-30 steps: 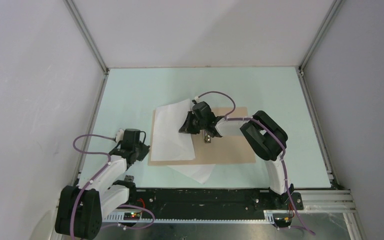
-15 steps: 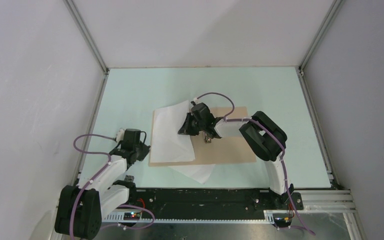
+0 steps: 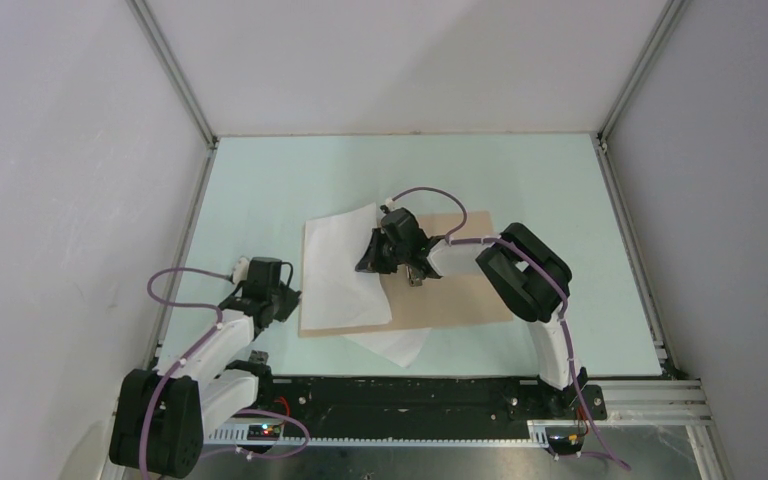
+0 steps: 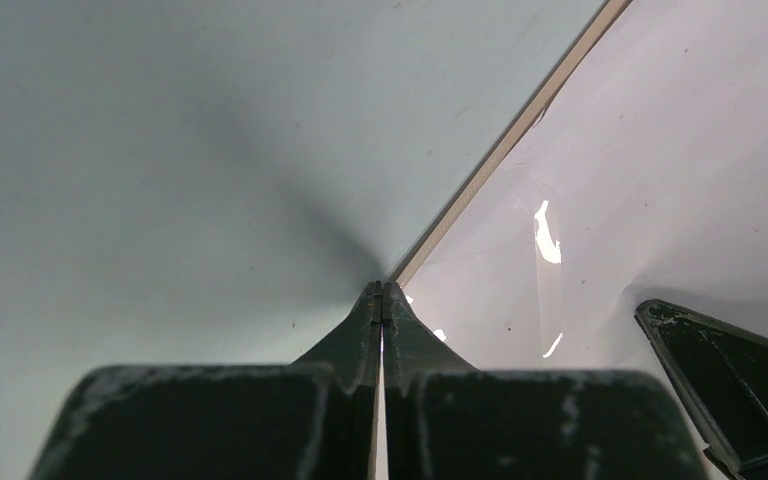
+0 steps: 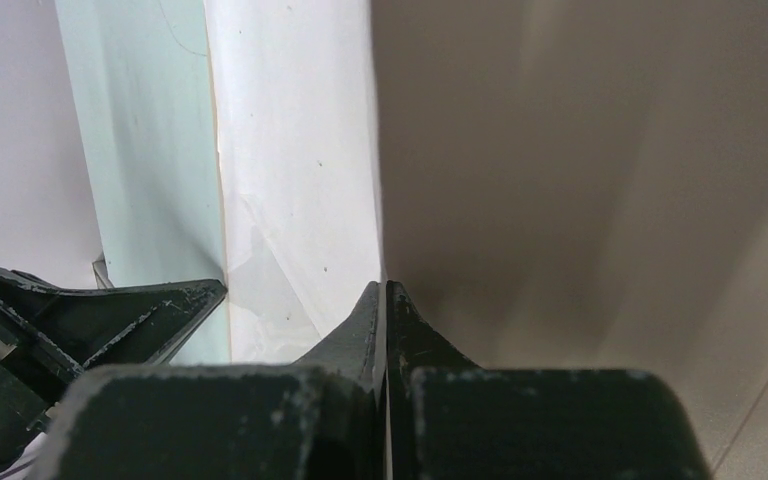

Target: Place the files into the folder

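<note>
The tan folder [image 3: 460, 295] lies open and flat in the middle of the table, with its metal clip [image 3: 415, 275] at the spine. A white sheet of the files [image 3: 335, 260] covers the folder's left half. My right gripper [image 3: 378, 262] is shut on that sheet's right edge, which is lifted; the right wrist view shows the gripper [image 5: 382, 290] pinching the sheet [image 5: 300, 150] edge-on. My left gripper [image 3: 293, 298] is shut on the folder's left edge; in the left wrist view [image 4: 381, 290] the tan edge [image 4: 520, 130] runs away from the tips beside a glossy clear sleeve [image 4: 660, 200].
Another white sheet [image 3: 395, 345] sticks out from under the folder's near edge. The mint table [image 3: 260, 190] is walled by a metal frame and grey panels on three sides. The right arm's elbow [image 3: 525, 270] hangs over the folder's right half.
My right gripper has shifted slightly left with the sheet, and the sheet's far-left corner has slid a little left. The left arm has not moved.
</note>
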You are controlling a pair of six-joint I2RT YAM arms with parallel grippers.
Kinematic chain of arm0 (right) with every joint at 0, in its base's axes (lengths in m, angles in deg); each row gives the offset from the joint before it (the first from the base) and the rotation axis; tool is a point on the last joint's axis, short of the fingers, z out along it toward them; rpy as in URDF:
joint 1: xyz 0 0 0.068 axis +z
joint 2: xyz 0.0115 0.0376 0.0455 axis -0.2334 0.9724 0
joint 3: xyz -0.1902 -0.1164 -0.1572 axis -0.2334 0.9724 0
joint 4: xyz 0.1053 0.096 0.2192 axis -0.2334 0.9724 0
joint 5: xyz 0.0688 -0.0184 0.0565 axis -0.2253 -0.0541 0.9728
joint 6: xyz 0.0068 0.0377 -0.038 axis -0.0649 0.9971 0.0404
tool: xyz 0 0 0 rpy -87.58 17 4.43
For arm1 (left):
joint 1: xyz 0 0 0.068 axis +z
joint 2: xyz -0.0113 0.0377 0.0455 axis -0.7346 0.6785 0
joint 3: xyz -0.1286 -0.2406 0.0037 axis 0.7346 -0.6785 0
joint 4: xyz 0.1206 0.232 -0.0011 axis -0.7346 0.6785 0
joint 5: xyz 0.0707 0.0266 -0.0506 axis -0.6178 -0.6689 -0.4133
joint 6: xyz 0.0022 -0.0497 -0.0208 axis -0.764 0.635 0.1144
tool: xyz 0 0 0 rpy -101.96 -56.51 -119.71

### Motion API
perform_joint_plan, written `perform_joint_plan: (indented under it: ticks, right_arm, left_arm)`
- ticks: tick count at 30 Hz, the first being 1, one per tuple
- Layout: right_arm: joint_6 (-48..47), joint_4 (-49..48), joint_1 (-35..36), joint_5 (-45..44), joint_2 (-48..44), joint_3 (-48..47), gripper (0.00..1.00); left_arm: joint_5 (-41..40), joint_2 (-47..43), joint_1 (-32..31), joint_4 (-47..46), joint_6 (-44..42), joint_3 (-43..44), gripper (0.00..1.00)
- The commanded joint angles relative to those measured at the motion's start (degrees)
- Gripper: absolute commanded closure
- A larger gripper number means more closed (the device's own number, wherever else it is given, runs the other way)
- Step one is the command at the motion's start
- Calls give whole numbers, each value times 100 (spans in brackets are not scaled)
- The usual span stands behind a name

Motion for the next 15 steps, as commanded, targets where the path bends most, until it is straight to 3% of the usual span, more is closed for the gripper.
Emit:
perform_joint_plan:
  ticks: [1,3,10,15]
  right_arm:
    - [-130,-51,62,8,21,8,100]
    - [-143,-7,51,-5,-5,4,94]
    - [-286,173,17,-83,-212,8,57]
    - [-350,442,-96,-187,-367,8,52]
  left_arm:
    - [-79,166,-64,345,23,29,100]
    - [-78,200,-64,345,3,55,100]
    - [-103,206,-66,349,-16,73,100]
    - [-109,192,-64,346,-17,64,100]
